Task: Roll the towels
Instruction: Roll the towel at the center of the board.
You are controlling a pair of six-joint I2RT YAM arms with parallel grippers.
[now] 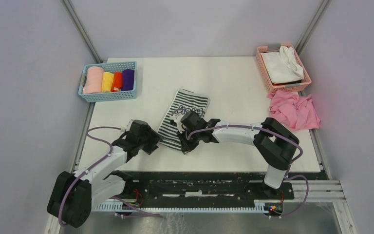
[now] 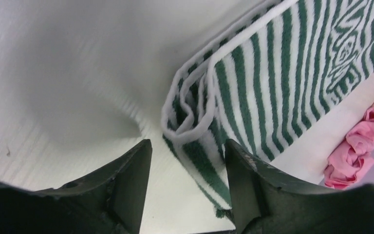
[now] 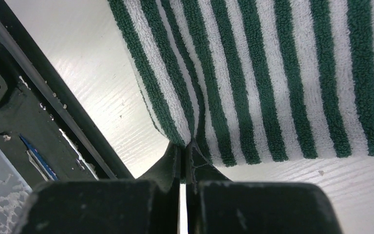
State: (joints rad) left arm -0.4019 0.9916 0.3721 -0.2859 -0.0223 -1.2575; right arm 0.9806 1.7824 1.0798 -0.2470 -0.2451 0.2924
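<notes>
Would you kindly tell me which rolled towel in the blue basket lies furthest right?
The purple roll, at the row's right end next to the orange one; pink and yellow lie further left.

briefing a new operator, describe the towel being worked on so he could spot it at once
On the white table, near its middle, lies a dark-green-and-white striped towel, partly folded, its near edge pinched by the right gripper. It is the only striped cloth; the rolls in the blue basket and the crumpled pink cloth are plain.
</notes>
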